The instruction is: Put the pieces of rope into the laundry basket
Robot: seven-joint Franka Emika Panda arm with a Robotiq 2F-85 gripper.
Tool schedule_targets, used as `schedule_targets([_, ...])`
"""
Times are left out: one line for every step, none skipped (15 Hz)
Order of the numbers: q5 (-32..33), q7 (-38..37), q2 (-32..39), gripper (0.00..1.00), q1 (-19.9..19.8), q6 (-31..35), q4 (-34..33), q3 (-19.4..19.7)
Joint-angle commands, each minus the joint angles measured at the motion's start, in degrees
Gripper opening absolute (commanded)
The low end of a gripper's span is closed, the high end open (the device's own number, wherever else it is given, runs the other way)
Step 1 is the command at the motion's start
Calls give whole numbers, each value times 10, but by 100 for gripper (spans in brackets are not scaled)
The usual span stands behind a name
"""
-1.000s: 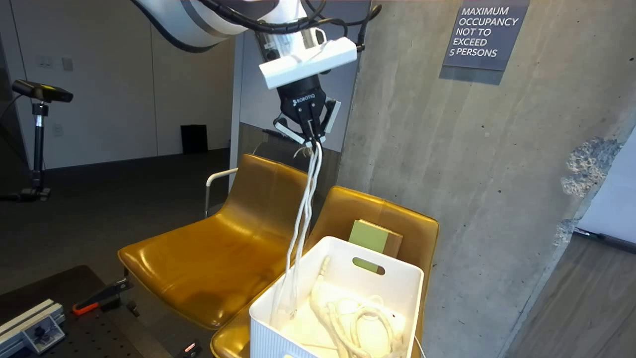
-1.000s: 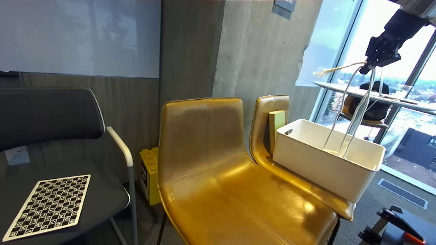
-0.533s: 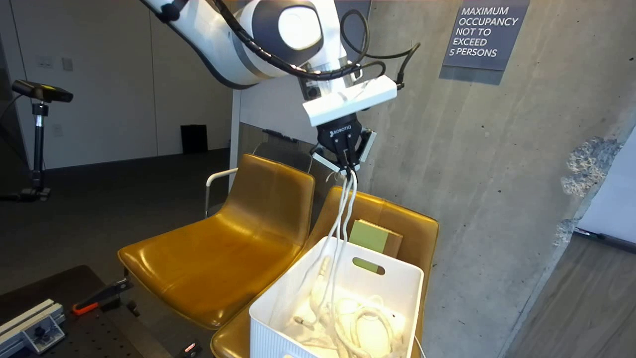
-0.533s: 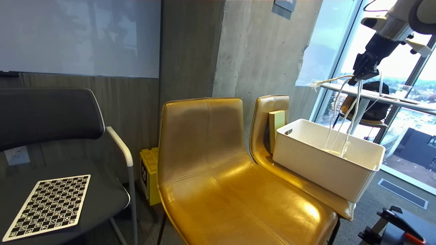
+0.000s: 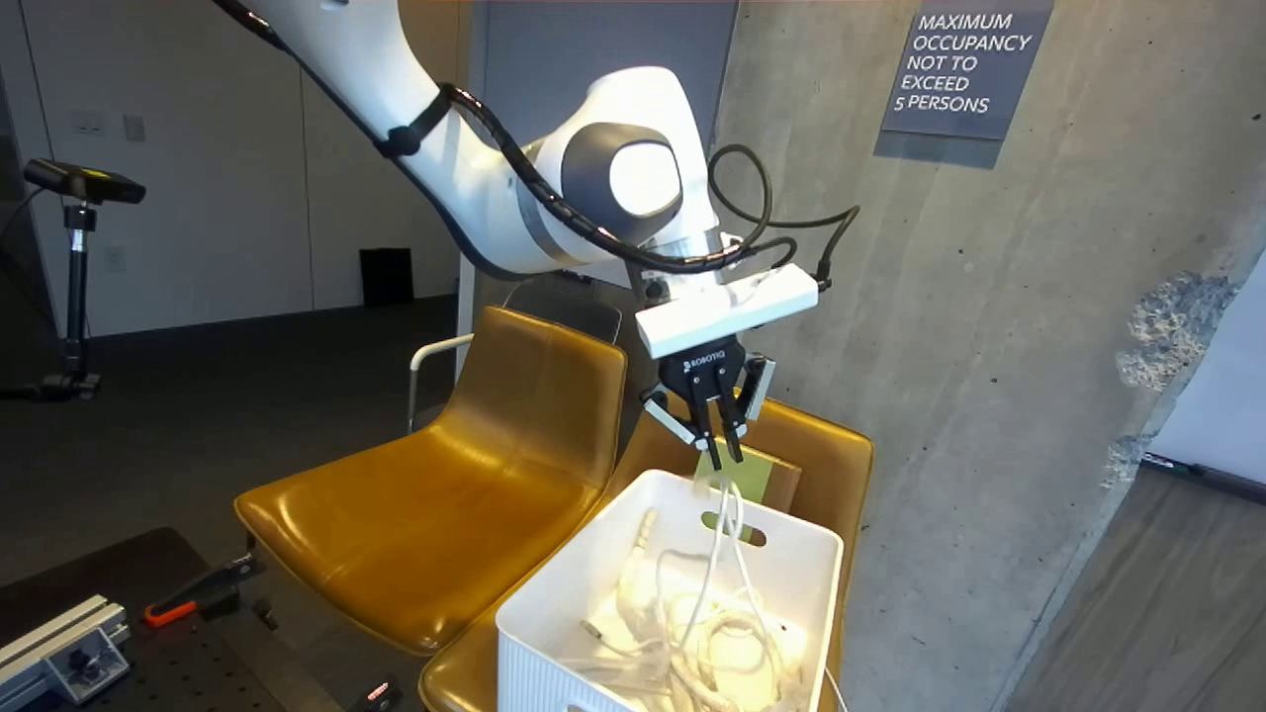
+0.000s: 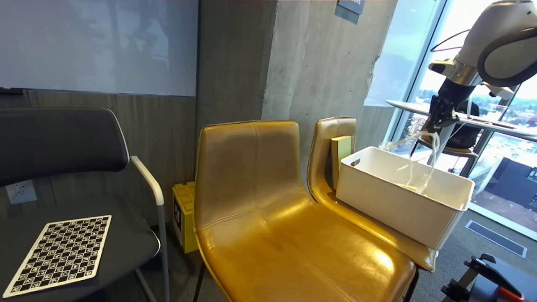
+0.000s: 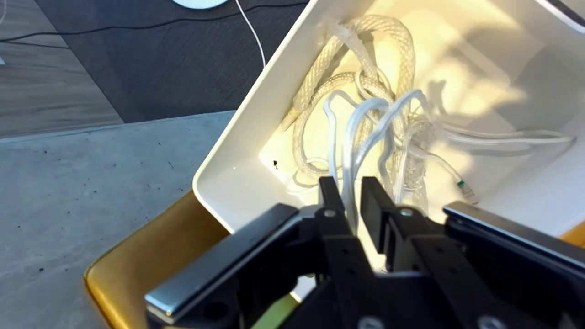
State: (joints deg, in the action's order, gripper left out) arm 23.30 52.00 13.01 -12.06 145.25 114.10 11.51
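We had the gripper [image 5: 727, 460] above the basket [image 6: 390, 205], fingers [image 7: 374, 196] apart, presumably to drop the white rope [image 7: 348, 137] in; its loops showed just below the tips, its lower strands inside with thick rope [image 7: 406, 55]. The basket sat on a chair [image 5: 836, 465], probably for easier reach.

We record a smooth, rounded white robot arm [image 5: 465, 178] with a white oval cap [image 5: 645, 180] ringed in dark grey, a silver metal collar [image 6: 465, 74] and a thick black cable [image 5: 682, 264]. We note a white rectangular bar [image 5: 727, 310] and a black hand [image 5: 726, 461], lettered ROBOTIQ in white, with silver-faced side links [image 7: 221, 258] and round screws [image 7: 406, 211].
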Motion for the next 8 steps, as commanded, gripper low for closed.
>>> schedule_targets([7, -14, 14, 51, -1, -6, -9, -3])
schedule_targets([2, -13, 14, 58, -2, -8, -8, -5])
schedule_targets([-8, -7, 10, 66, -2, -16, -8, -10])
schedule_targets([-26, 3, 2, 73, -4, -29, -6, -17])
schedule_targets([-56, 19, -8, 80, -5, -56, -5, -29])
schedule_targets([-86, 32, -16, 88, -7, -80, -6, -39])
schedule_targets([-128, 56, -28, 95, -9, -118, -11, -51])
schedule_targets([-154, 65, -36, 99, -6, -153, -19, -57])
